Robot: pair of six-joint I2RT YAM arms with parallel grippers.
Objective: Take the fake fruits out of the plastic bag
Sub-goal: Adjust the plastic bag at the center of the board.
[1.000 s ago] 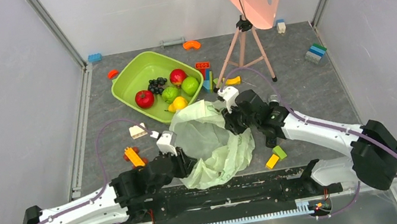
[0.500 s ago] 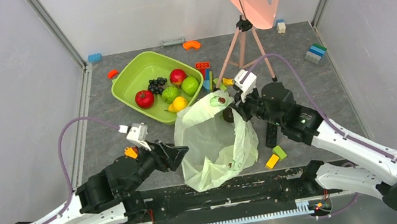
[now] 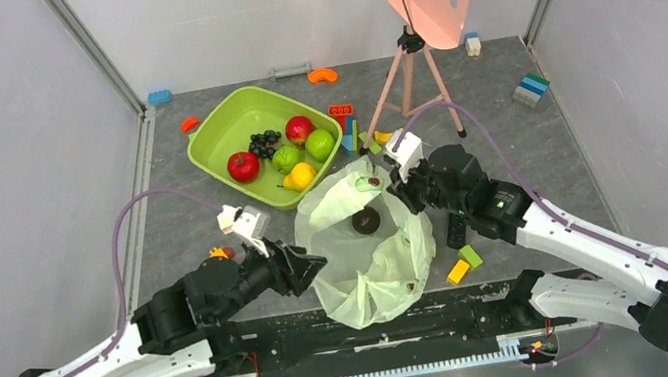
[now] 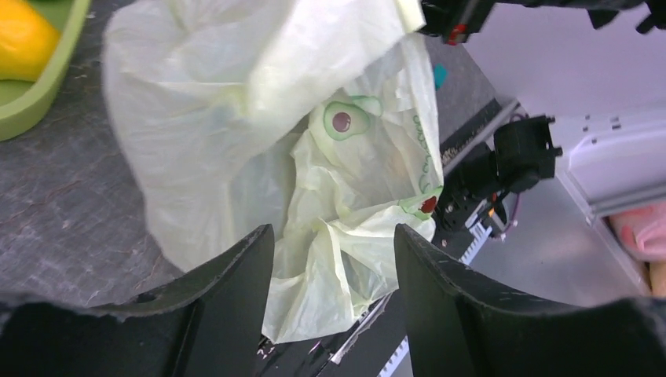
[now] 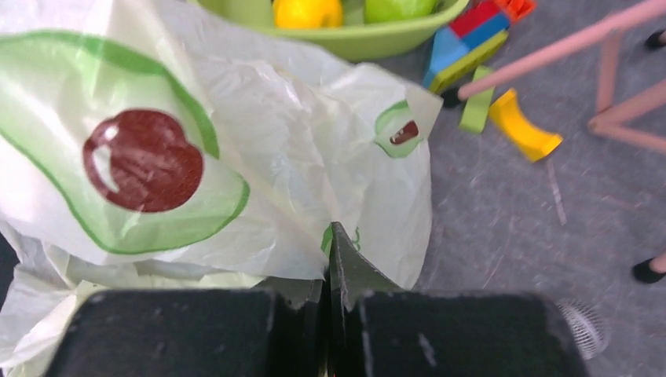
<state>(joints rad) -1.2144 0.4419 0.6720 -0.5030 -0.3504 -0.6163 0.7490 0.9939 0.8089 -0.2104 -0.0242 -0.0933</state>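
Pinching plastic bag (image 3: pixel 377 263) edge, right tool (image 5: pixel 330 271) is clamping tight; left tool (image 4: pixel 334 239) is standing open beside bag, empty.

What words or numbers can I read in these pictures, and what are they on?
No text here can be read for certain.
plastic bag: small green print beside an avocado picture, too small and crumpled to read.
green tub: no words or numbers seen.
toy bricks: no words or numbers seen.
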